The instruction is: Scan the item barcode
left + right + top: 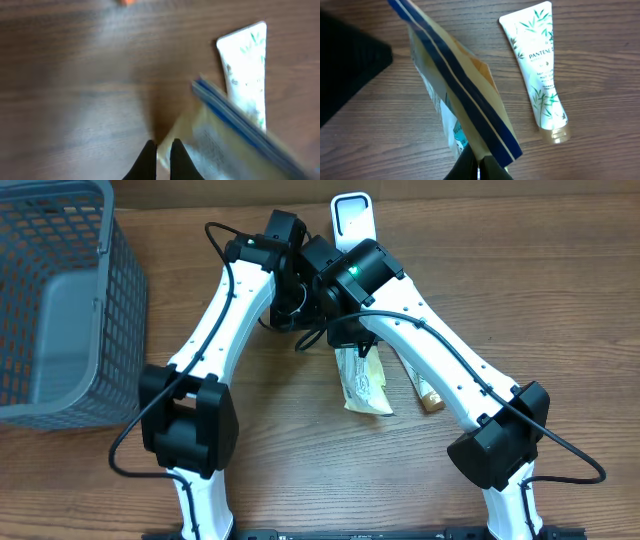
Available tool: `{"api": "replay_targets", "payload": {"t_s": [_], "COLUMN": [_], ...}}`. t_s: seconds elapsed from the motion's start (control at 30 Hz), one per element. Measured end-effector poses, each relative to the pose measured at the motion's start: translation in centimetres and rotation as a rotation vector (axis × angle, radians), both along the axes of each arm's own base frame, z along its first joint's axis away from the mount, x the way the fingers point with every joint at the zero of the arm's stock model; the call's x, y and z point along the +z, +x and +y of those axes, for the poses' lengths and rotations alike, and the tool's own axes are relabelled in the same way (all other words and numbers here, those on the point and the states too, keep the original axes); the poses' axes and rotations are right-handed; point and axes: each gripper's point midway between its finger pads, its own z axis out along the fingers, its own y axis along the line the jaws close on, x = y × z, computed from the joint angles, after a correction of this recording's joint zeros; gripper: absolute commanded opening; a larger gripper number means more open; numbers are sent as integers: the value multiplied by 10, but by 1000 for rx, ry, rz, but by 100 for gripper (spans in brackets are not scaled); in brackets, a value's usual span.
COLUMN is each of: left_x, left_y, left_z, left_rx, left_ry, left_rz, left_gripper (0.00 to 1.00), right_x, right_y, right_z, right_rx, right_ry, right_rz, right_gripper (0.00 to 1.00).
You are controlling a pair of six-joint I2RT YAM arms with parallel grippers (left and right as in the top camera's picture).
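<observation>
The brown wood-grain worktop (pixel 560 300) fills the overhead view, with a grey mesh basket (pixel 125 290) at its left edge and a white device (pixel 353 220) at the far side. The left arm (pixel 225 310) and right arm (pixel 440 360) meet near that device. Just below their wrists is a yellowish pouch (pixel 362 380). A tube (pixel 428 395) peeks out from under the right arm beside it.

The left wrist view is blurred. The left hand (pixel 162 157) has its fingers drawn together, with the tips at the pouch's edge; whether they pinch it I cannot tell. The pouch's blue strip runs diagonally, and the white tube lies beyond it.

In the right wrist view, the right hand (pixel 477 170) is clamped on the pouch's edge by the blue strip, holding it tilted above the worktop. The tube, printed PANTENE, lies flat and apart from the pouch.
</observation>
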Motion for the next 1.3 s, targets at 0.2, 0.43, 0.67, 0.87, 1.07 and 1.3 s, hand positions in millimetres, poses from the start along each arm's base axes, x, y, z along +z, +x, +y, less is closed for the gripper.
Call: {"api": "replay_targets", "payload": {"t_s": [0.2,0.43,0.67,0.87,1.07,1.3], "left_x": [-60,-64,-48,-44,-52,-61], "left_y": [16,28,21,16,12,11], "left_z": [-6,-26,-44,-53,-39,26], "left_rx": [10,-152,-278,-306,-247,-81], "left_ry": [-13,-382,-599,-635,-579,-496], "left_rz": [67,41,-7,-7,62,169], "left_gripper": [100,100,100,100,100,100], "right_x": [-2,-3,9,19,6,-12], "right_y": [-1,11,30,43,44,13], "right_z": [-2,-7,-4,9,22,-36], "right_rx": [7,25,64,97,104,-17], "right_ry": [41,213,483,617,627,368], "right_rz": [49,140,190,161,162,291], "right_gripper": [4,4,4,8,24,98]}}
